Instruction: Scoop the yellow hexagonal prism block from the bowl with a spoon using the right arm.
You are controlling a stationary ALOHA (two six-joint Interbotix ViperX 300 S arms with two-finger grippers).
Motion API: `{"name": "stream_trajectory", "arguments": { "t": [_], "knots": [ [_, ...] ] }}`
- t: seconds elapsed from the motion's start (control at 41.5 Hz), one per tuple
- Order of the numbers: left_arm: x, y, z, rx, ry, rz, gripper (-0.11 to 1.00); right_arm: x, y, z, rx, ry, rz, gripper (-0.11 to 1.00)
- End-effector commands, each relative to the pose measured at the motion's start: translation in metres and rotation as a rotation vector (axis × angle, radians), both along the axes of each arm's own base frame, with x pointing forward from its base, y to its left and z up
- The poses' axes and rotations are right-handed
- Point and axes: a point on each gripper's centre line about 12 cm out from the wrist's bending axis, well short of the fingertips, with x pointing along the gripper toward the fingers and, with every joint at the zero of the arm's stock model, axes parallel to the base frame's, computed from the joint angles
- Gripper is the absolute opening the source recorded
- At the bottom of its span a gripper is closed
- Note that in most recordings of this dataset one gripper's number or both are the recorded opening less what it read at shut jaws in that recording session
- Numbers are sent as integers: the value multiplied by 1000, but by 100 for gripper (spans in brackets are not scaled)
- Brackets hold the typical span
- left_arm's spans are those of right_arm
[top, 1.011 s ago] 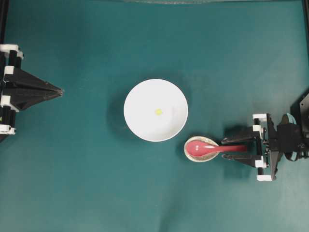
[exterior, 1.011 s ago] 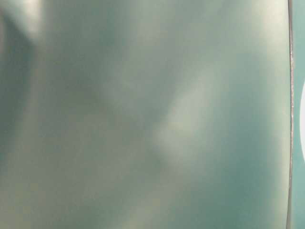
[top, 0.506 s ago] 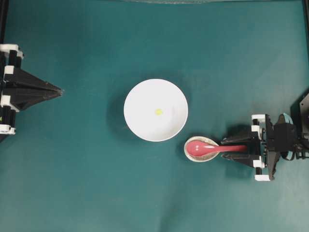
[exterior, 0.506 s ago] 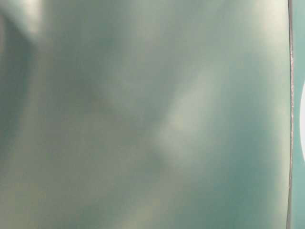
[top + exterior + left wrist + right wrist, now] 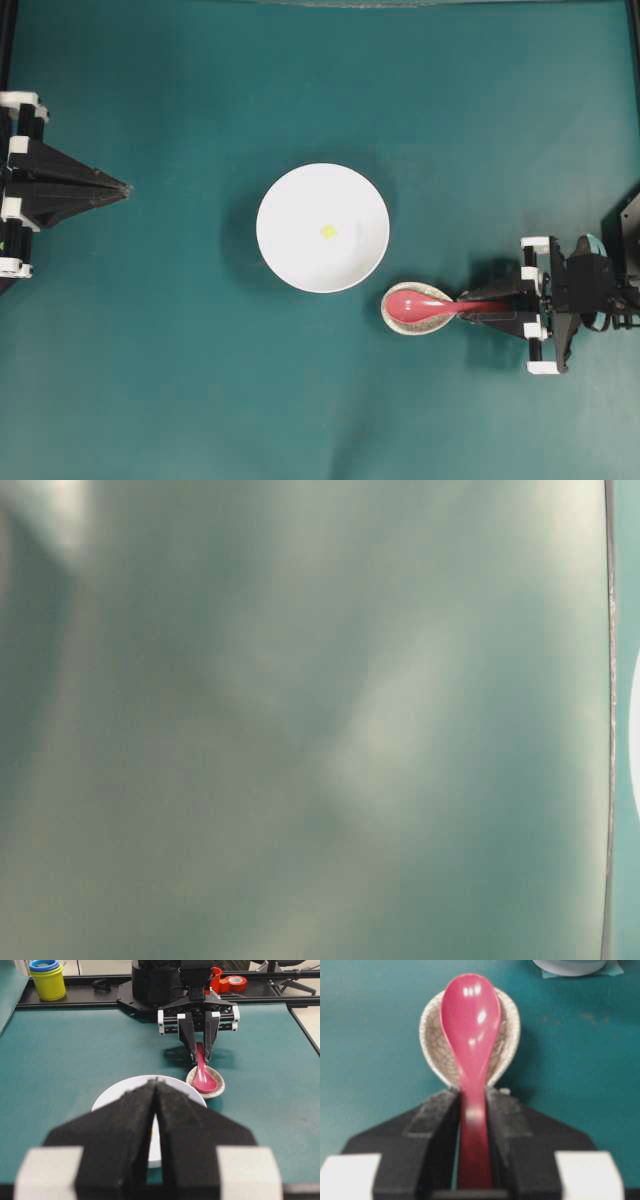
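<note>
The white bowl (image 5: 275, 200) sits mid-table with the tiny yellow block (image 5: 328, 231) inside it. The pink-red spoon (image 5: 415, 304) lies with its scoop in the speckled rest (image 5: 421, 328), right of the bowl, handle pointing right. My right gripper (image 5: 465, 305) is shut on the spoon's handle, which is clear in the right wrist view (image 5: 472, 1094), where the spoon (image 5: 471, 1015) lies over the rest (image 5: 431, 1040). My left gripper (image 5: 125, 188) is shut and empty at the far left. In the left wrist view it (image 5: 156, 1081) hides most of the bowl (image 5: 115, 1097).
The table-level view is a blur of teal and grey. In the left wrist view, stacked yellow and blue cups (image 5: 47, 977) and tape rolls (image 5: 237, 982) stand beyond the table's far edge, behind the right arm's base.
The right gripper's jaws have closed in from both sides onto the spoon's handle. The spoon, bowl, block and left arm have not moved.
</note>
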Motion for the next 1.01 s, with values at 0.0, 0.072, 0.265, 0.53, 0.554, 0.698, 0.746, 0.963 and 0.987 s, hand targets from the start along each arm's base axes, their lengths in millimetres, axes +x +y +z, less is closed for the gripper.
{"name": "stream_trajectory", "arguments": {
  "t": [0.0, 0.072, 0.265, 0.53, 0.554, 0.698, 0.746, 0.963, 0.987],
  "knots": [
    [2, 0, 3, 0, -9, 1, 0, 1, 1, 4, 10, -17, 1, 23],
    [2, 0, 4, 0, -11, 1, 0, 0, 1, 5, 12, -19, 1, 23],
    [2, 0, 4, 0, -12, 1, 0, 0, 2, 23, 57, -63, 7, 23],
    [2, 0, 4, 0, -11, 1, 0, 2, -3, 56, 156, -66, -8, 23],
    [2, 0, 4, 0, -11, 0, 0, 3, -4, 61, 161, -66, -7, 23],
    [2, 0, 4, -3, -11, 0, 0, 5, -10, 76, 164, -36, -4, 23],
    [2, 0, 4, -5, -11, 2, 0, 7, -14, 83, 164, -24, -10, 23],
    [2, 0, 4, -2, -11, 1, 0, 23, -39, 120, 179, 60, -25, 23],
    [2, 0, 4, -2, -11, 1, 0, 25, -42, 127, 182, 69, -25, 23]
  ]
}}
